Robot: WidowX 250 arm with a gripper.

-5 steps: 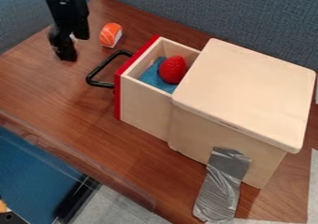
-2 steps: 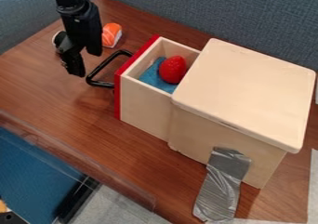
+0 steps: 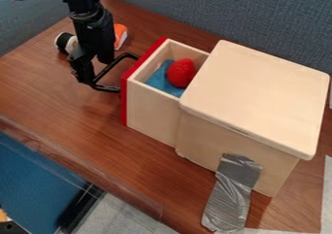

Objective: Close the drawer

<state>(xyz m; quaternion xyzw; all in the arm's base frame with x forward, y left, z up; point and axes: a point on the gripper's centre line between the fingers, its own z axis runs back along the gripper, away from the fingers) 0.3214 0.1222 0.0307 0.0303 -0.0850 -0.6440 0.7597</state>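
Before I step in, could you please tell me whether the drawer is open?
Open: the drawer sticks out of the wooden box, its red toy strawberry and blue cloth in plain view.

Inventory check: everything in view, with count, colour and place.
Box: one, pale wood, right.
Open drawer: one, pale wood, red front, box's left.
Handle: one, black, drawer front.
Strawberry: one, red, in drawer.
Cloth: one, blue, in drawer.
Sushi piece: one, orange and white, behind gripper.
Round object: one, black and white, left of arm.
Duct tape: one strip, grey, box to table.
Table: one, brown, beneath.
Partition: one, blue-grey, back.
Surface: one, blue, lower left.
Arm: one, black, from top.
Gripper: one, black, at handle.
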